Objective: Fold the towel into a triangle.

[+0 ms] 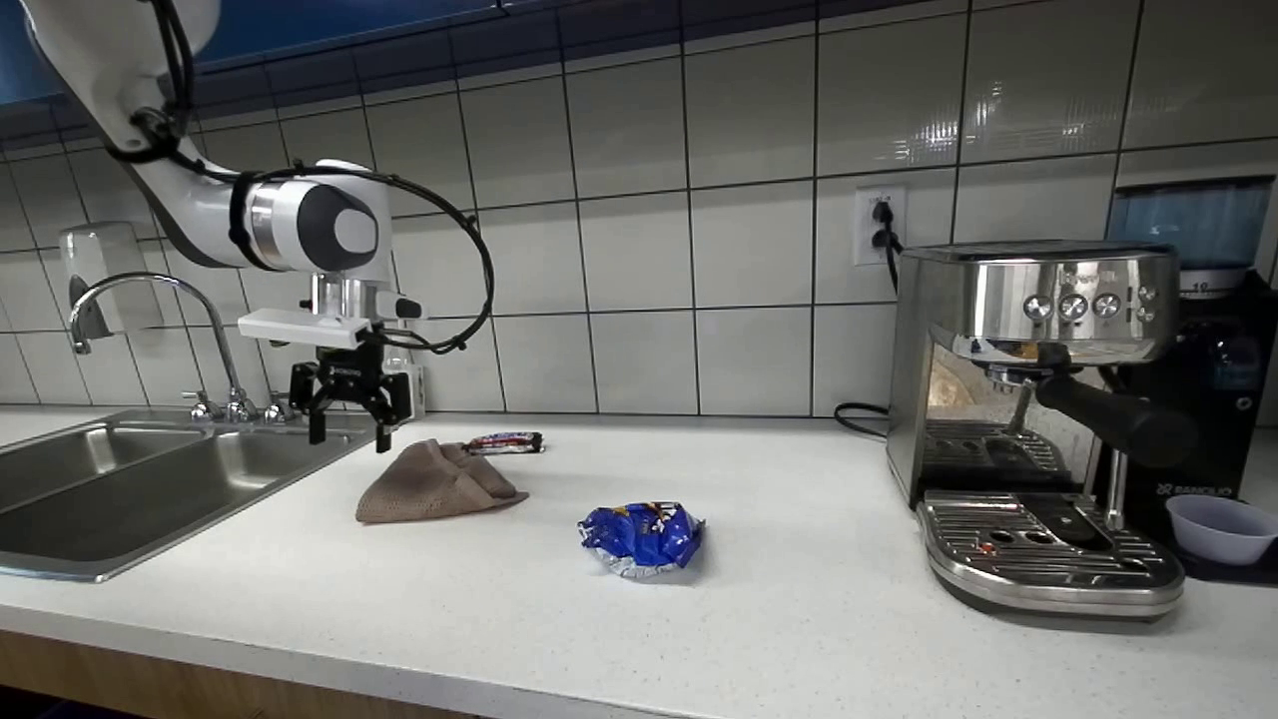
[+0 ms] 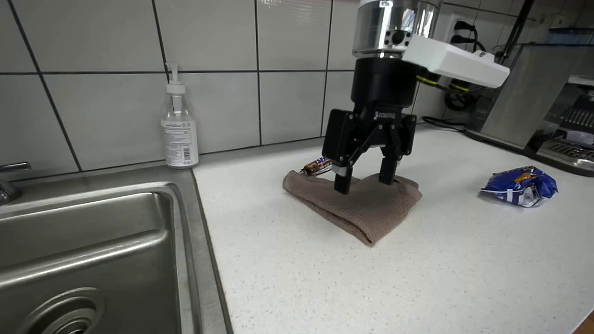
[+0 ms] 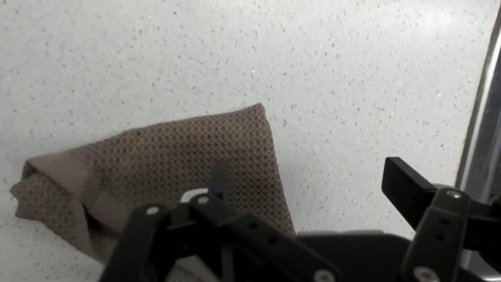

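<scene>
The brown towel [image 1: 429, 487] lies bunched and partly folded on the counter, right of the sink. In an exterior view the towel [image 2: 371, 213] comes to a corner at the front, with layers stacked along its edge. From the wrist view, the towel [image 3: 188, 150] has a straight corner at the upper right and a crumpled, turned-over end at the left. My gripper [image 2: 364, 180] hangs above the cloth with its jaws wide open and nothing between them. Seen from the wrist, one finger of the gripper [image 3: 308, 172] stands over the towel, the other over bare counter.
A steel sink [image 2: 178, 250] borders the counter on one side. Behind the towel lies a small wrapped bar [image 1: 505, 442]. A shiny blue wrapper [image 1: 644, 537] sits apart from the cloth. Farther along stands a coffee machine [image 1: 1038, 300]; a soap bottle [image 2: 180, 134] is against the tiles.
</scene>
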Robot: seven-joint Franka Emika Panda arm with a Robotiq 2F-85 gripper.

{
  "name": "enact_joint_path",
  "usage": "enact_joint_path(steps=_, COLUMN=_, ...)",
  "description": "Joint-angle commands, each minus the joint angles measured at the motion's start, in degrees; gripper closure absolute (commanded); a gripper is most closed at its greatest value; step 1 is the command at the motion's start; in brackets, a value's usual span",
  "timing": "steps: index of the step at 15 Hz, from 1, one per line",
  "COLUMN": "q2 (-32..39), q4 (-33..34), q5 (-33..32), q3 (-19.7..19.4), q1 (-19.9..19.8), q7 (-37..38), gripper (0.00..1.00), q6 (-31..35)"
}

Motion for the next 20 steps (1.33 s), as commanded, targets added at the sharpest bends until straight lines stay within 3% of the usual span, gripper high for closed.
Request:
enact_joint_path(steps=1, q2=-7.0, q4=-7.4, q5=0.6, q3=0.1, q1=-1.0, q7=-0.6, gripper=0.0, q6=1.4)
enact_joint_path(steps=13, q2=-22.3, q4=-23.4, q5=2.5, q3=-1.5, q1=-1.6, q7=-1.6, gripper=0.0, q6=2.1)
enact_joint_path(steps=14, q2=-17.8, q4=-19.1, q5=0.9, q3=-1.3, q1=-1.3, q7=0.0, gripper=0.0, q6=1.1)
enact_joint_path(steps=20, q2=-20.7, q4=-22.1, q5=1.2, q3=-1.4, q1=-1.3, q7=0.0, gripper=0.0, q6=1.4)
